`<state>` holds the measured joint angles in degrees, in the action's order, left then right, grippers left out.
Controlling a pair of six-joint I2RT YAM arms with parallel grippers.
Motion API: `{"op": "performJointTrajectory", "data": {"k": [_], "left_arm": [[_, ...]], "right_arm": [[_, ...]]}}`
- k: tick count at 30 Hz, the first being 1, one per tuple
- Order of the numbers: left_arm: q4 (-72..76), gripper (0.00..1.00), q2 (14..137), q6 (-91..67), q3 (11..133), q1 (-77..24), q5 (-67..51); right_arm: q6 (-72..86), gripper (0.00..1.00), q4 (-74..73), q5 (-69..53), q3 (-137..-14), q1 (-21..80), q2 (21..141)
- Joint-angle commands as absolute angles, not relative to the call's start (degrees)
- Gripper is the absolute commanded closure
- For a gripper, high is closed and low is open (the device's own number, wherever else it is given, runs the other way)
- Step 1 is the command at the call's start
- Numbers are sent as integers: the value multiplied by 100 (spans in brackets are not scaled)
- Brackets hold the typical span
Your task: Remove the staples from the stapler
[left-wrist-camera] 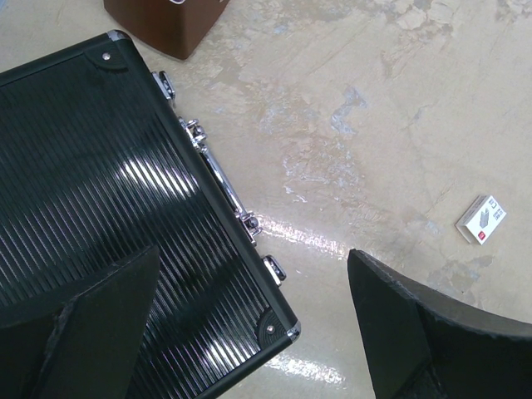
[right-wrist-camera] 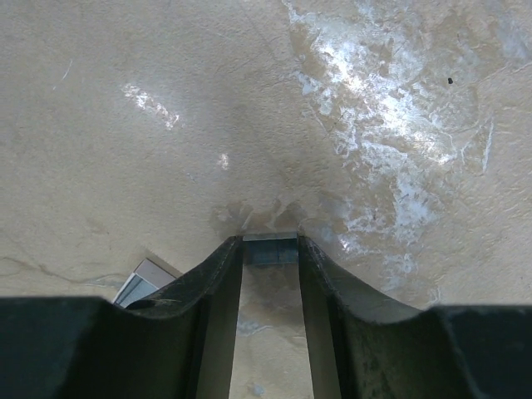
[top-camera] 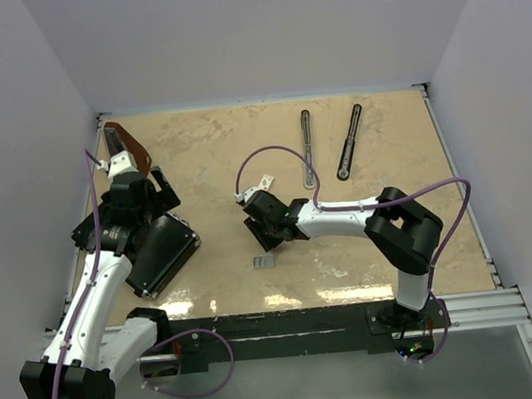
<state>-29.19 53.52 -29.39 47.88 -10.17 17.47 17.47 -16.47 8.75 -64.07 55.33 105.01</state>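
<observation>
The stapler lies in two parts at the back of the table: a slim dark-grey metal bar (top-camera: 307, 145) and a slim black bar with a rounded end (top-camera: 350, 141). My right gripper (top-camera: 257, 230) is low over the table's middle, far in front of them. In the right wrist view the right gripper (right-wrist-camera: 270, 251) is closing on a small grey strip of staples (right-wrist-camera: 270, 248) between its fingertips. A second grey strip (top-camera: 264, 262) lies on the table just in front, and shows at that view's lower left (right-wrist-camera: 143, 283). My left gripper (top-camera: 164, 192) is open and empty above the black case.
A flat ribbed black case (top-camera: 163, 252) with metal latches lies at the left, under the left gripper (left-wrist-camera: 249, 332). A brown wedge-shaped object (top-camera: 131, 144) sits at the back left corner. A small white box (top-camera: 266, 180) lies near the middle; it also shows in the left wrist view (left-wrist-camera: 482, 219).
</observation>
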Motion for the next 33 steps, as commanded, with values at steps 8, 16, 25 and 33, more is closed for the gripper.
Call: {"op": "performJointTrajectory", "data": {"k": [8, 16, 25, 33], "left_arm": [[-2646, 0, 5388, -2900, 4772, -984, 1705], [-2637, 0, 5370, -2892, 4764, -984, 1696], [-2637, 0, 5326, -2900, 4764, -984, 1670], [-2637, 0, 5282, -2900, 4764, -993, 1644]], "right_arm": [[1468, 68, -1626, 975, -6337, 5511, 10248], [749, 70, -2187, 607, -6556, 5554, 9817], [-130, 71, -2417, 317, -6433, 5845, 9475], [1437, 64, -3014, 1249, -7330, 4970, 9835]]}}
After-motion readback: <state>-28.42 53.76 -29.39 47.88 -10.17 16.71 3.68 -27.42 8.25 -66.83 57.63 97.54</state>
